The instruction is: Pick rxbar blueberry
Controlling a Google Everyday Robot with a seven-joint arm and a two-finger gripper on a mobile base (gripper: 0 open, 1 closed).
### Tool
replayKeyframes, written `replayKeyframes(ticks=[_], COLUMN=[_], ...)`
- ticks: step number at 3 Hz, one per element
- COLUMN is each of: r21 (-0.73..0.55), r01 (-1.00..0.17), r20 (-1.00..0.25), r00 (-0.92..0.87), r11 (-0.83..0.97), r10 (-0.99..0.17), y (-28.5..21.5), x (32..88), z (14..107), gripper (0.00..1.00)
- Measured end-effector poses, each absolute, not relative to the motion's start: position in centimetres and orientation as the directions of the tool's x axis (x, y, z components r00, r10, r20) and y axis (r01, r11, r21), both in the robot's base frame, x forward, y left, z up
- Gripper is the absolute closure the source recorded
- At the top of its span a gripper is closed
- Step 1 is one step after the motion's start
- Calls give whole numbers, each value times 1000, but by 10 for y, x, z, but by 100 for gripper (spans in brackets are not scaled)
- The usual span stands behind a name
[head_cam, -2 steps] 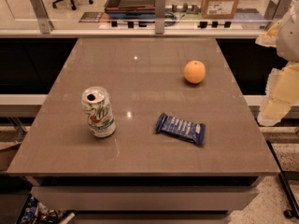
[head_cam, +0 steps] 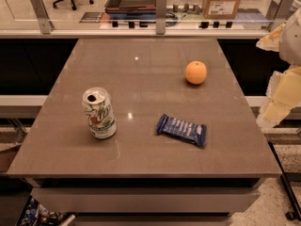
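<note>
The task is at its very beginning. The rxbar blueberry [head_cam: 181, 130] lies flat on the table [head_cam: 141, 65], in the front half and a little right of the middle, with its long side running slightly downward to the right. Nothing touches it. The can [head_cam: 99, 113] stands upright well to its left, and the orange [head_cam: 195, 72] sits behind it, farther from the camera; both are clearly apart from the bar.

The gripper [head_cam: 278, 100] is at the right border of the view, outside the table's right edge and well apart from the bar. Only pale, cream-coloured parts of it are visible there, partly cut off by the border, but it is open. It has no hold of the bar, since the bar rests on the table. What is left is, in my judgement, nearly everything: to bring the gripper over the table, lower it onto the bar, close on it and lift.

Compared with the earlier frame almost nothing differs. The bar, the can and the orange are in the same places, and the pale parts of the arm are at the same right border in nearly the same pose, so no approach toward the bar is visible yet.
</note>
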State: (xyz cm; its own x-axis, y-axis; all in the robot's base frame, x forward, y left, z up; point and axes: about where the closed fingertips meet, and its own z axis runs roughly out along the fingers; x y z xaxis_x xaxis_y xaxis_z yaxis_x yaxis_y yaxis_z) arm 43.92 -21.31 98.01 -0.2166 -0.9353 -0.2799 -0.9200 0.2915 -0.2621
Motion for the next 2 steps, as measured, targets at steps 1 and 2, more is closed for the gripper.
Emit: replayKeyframes(ticks=[1, 2], r21=[-204, -167], r01=[-919, -907], r20=[-449, -561], r00=[-219, -235], r11=[338, 387], r10=[-866, -794], y=[-207, -200], x=[439, 432], z=[955, 932], gripper=[0, 0])
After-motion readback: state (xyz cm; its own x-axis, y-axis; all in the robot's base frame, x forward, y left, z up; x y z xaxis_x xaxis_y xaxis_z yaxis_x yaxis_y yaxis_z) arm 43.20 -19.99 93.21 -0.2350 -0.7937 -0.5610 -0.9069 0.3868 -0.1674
